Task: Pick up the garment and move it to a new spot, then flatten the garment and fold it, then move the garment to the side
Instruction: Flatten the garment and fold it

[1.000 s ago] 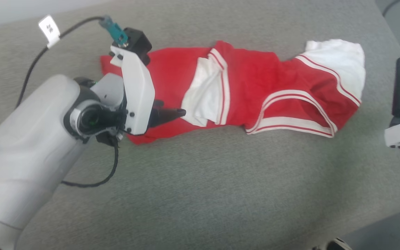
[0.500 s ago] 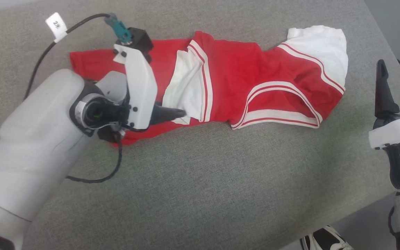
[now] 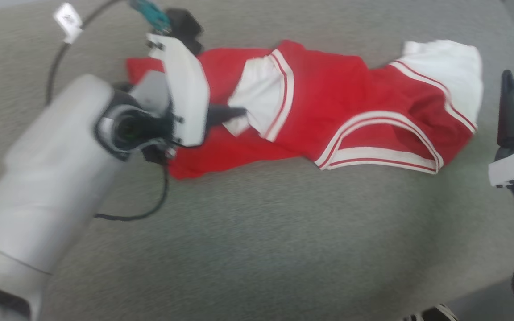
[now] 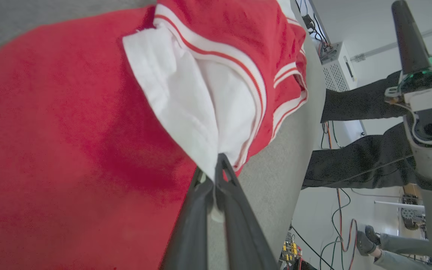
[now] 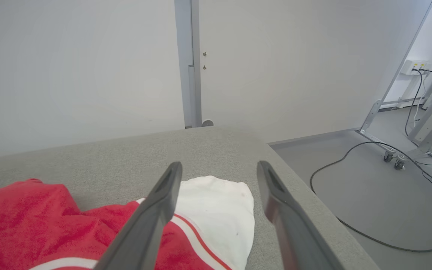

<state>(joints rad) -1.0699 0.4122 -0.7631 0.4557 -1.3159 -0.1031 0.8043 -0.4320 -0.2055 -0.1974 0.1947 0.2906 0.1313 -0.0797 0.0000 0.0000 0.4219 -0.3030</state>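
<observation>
Left fingers [image 4: 238, 217]: clenched tight, tips pinching the lower corner of the white panel [image 4: 186, 93] where it bunches to a point. The cloth is caught between them, not merely beside them.
Why that grip: the panel's edge stands proud of the red layer under it, so it offers a fold thin enough to pinch. My reading is that this is the hold for pulling the folded-in white panel out to spread the garment.
The garment [image 3: 328, 93]: lies stretched out and rumpled across the far half of the counter. One end is beneath the left wrist; the other, a white end panel [image 3: 449, 58], is near the counter's right edge. Striped trim curls through its middle, and nothing is flattened or folded yet.
Right fingers [image 5: 152, 217]: released and spread wide with nothing between them, held near the garment's right end but apart from it.
Why they wait there: likely placed to take the opposite end, so the cloth can be spread from both ends rather than left in a heap.
Counter [image 3: 257, 232]: grey textured fabric top, with a broad bare stretch on the near side where the garment could be laid.
Containers: the garment rests straight on the counter, in no bin or basket.
Cable [image 3: 127, 218]: loops off the left wrist onto the counter close to the red hem, where it could snag cloth during a pull.
Beyond the counter: a person's dark-trousered legs [image 4: 351, 161] are in view past its edge.
Stage: the flattening step, with the grasp made and the pull not yet done.
</observation>
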